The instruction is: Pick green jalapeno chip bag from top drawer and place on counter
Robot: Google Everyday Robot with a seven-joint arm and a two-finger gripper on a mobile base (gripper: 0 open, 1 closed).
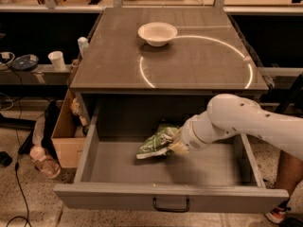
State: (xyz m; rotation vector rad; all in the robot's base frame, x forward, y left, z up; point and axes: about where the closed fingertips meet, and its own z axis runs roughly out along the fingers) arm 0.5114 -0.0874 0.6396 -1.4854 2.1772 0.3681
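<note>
Fingers [180, 148] of the gripper [176, 145] are hiding mostly behind the white wrist [199, 132], but I'm seeing their tan tips pinching the right edge of the green jalapeno chip bag [156, 142]. That bag is sitting tilted inside the open top drawer [170, 197], below the counter [118, 60].

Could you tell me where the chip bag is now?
The chip bag is in the open top drawer, centre-back, the gripper at its picture-right edge, below the counter.
</note>
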